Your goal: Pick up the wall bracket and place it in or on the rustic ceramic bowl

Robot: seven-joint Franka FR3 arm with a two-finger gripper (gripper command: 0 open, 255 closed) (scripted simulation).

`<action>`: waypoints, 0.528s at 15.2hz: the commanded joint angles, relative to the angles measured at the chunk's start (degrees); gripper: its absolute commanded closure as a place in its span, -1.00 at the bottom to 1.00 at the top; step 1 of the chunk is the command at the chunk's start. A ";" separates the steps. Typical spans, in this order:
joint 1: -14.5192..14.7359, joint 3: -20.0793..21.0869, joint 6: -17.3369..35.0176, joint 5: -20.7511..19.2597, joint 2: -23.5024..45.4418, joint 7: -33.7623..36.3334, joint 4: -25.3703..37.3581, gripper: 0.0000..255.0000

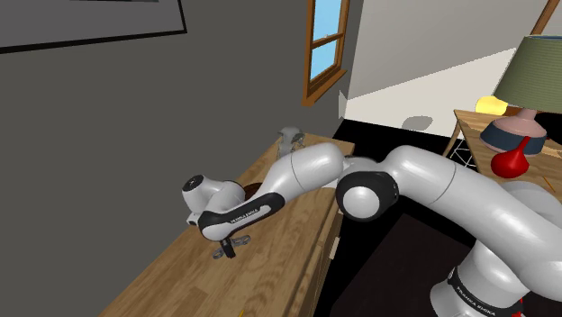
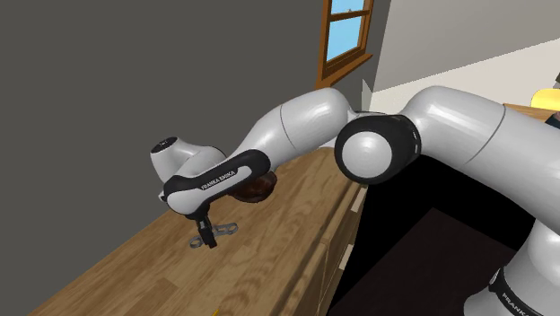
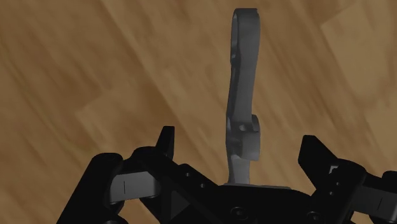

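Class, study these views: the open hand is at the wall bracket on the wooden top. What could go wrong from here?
1. The hand straddles the thin grey bracket without touching it, and most of the bracket sticks out past the hand. Gripped near its middle, it may swivel or slip.
2. The brown bowl sits close to the arm, partly hidden by it. Swinging over might knock it.
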 commanded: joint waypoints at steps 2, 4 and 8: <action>-0.03 -0.04 0.30 -0.05 0.15 0.03 -0.13 -1.00; -0.03 -0.04 0.30 -0.05 0.15 0.03 -0.13 -1.00; -0.03 -0.04 0.29 -0.05 0.15 0.03 -0.13 1.00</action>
